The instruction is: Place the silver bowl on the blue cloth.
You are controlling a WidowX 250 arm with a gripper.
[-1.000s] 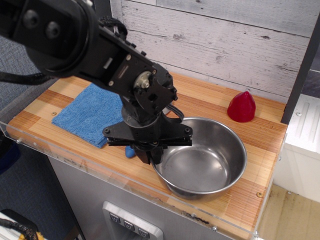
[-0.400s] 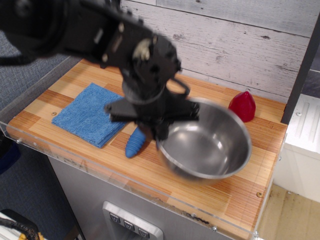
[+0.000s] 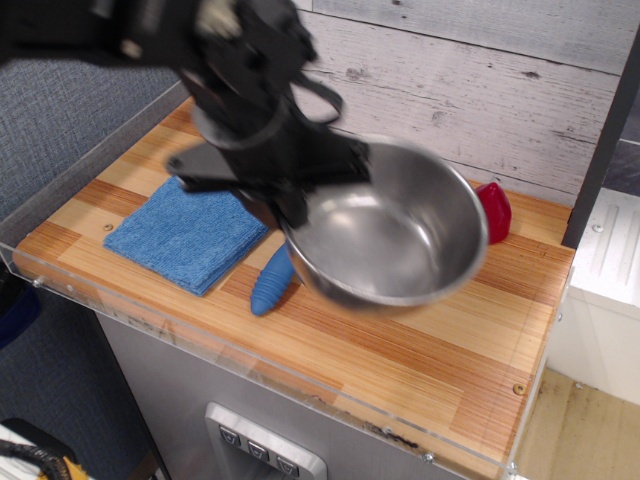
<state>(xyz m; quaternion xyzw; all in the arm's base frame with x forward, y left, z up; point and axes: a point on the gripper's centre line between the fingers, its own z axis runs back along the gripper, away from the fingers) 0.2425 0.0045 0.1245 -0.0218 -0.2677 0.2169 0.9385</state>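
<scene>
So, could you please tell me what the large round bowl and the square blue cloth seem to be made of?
The large round silver bowl, gripped at its left rim by the black end effector, looks like polished metal, probably stainless steel: mirror-like reflections and a thin rim. The square light-blue cloth looks like soft, matte terry fabric: fuzzy surface and visible folded layers along its edge.

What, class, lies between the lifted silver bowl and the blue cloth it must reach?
Nothing visible stands in the way. The silver bowl hangs tilted, off the counter, in the gripper. The blue cloth lies bare to its left. A ridged blue object lies low on the wood beside the cloth's edge.
</scene>
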